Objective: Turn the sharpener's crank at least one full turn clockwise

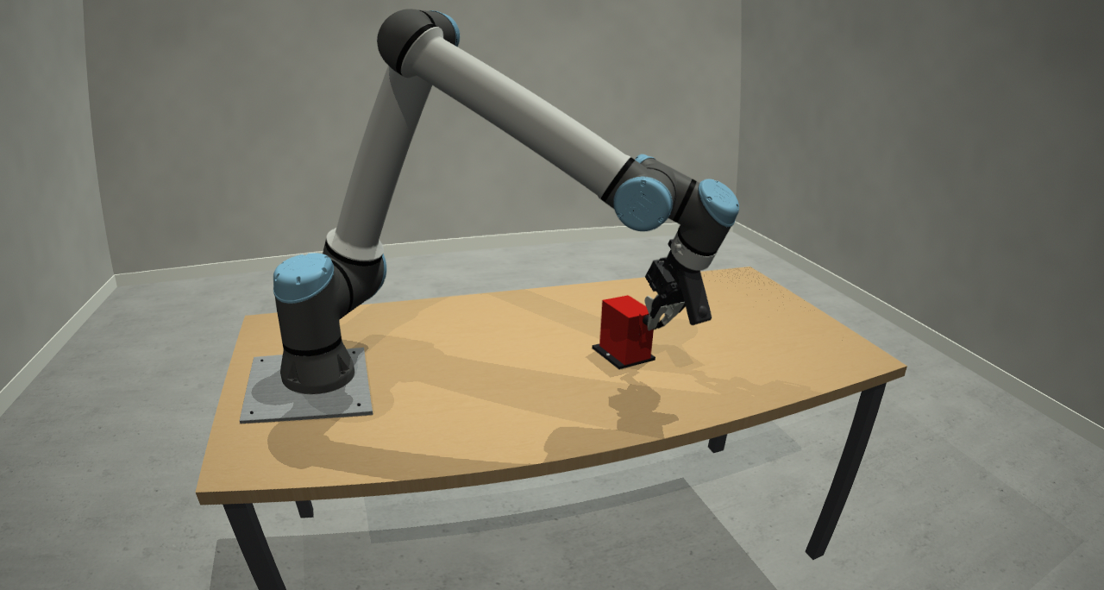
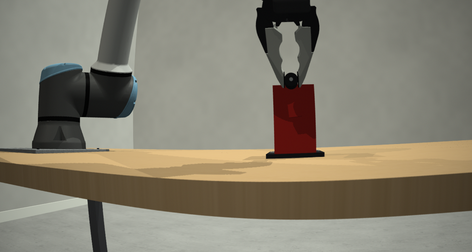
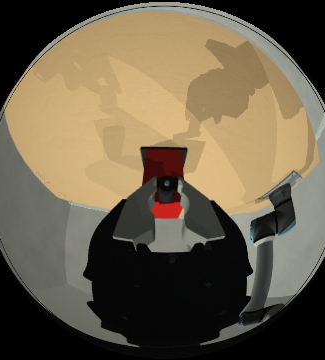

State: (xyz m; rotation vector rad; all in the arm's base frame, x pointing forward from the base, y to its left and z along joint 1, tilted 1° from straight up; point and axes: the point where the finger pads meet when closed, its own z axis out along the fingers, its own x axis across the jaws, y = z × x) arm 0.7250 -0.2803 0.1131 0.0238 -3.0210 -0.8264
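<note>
My hand [image 2: 291, 81] is clamped on the black crank knob [image 2: 291, 80], at the top edge of the red sharpener [image 2: 294, 118] on the counter [image 2: 231, 198]. The knob looks small, rigid and slippery: I'd pinch it squarely across its 2 sides.

A curved wooden table [image 1: 463, 432] on dark legs [image 1: 845, 471] stands on a grey concrete floor [image 1: 116, 471]

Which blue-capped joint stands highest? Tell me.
The elbow joint at the arm's peak; the shoulder joint sits low by the base plate, the wrist joints hang just above the tool.
</note>
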